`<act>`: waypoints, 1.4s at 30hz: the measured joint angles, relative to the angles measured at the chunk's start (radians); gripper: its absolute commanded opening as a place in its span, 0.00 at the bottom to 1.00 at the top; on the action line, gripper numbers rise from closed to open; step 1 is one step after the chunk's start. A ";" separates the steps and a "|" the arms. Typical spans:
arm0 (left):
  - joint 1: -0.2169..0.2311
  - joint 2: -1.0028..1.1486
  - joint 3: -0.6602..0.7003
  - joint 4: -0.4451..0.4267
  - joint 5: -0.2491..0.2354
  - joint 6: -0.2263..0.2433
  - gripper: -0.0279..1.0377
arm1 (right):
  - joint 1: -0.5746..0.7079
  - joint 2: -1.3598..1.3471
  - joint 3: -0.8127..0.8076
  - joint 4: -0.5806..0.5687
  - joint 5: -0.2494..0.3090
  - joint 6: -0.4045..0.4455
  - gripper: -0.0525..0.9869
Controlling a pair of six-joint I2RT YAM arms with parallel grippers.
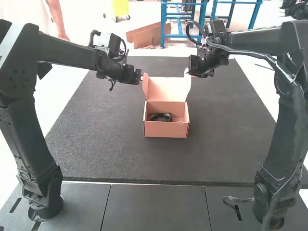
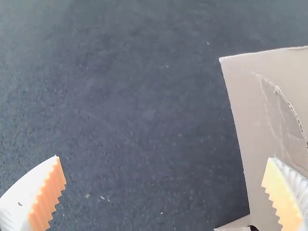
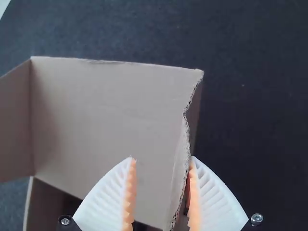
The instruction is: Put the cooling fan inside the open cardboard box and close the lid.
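Bracketing a side flap of the light, crease-prone lid [image 1: 166, 87], you are holding the right gripper [image 3: 161, 161] narrow, the left gripper [image 2: 163, 161] wide.

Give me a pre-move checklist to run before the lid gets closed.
1. Cooling fan inside the cardboard box: ok.
2. Lid standing upright, nothing over the opening: ok.
3. Right gripper straddling the lid's side flap: ok.
4. Right gripper clamped on that flap: not ok, its fingers are apart.
5. Left gripper open beside the lid's other edge: ok.
6. Fan fully below the rim: ok.
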 measured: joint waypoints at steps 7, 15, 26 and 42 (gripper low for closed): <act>-0.002 0.000 0.000 -0.002 0.000 0.000 0.94 | 0.000 0.000 0.000 0.000 0.000 0.000 0.16; -0.005 0.000 0.000 -0.008 0.000 -0.003 0.94 | -0.001 0.000 0.000 0.000 0.001 0.000 0.04; -0.056 0.000 0.026 -0.023 0.000 -0.018 0.94 | -0.001 -0.004 -0.013 -0.011 0.027 -0.001 0.04; -0.082 0.000 0.026 -0.111 0.000 -0.037 0.94 | 0.006 -0.139 -0.144 -0.024 0.026 -0.006 0.04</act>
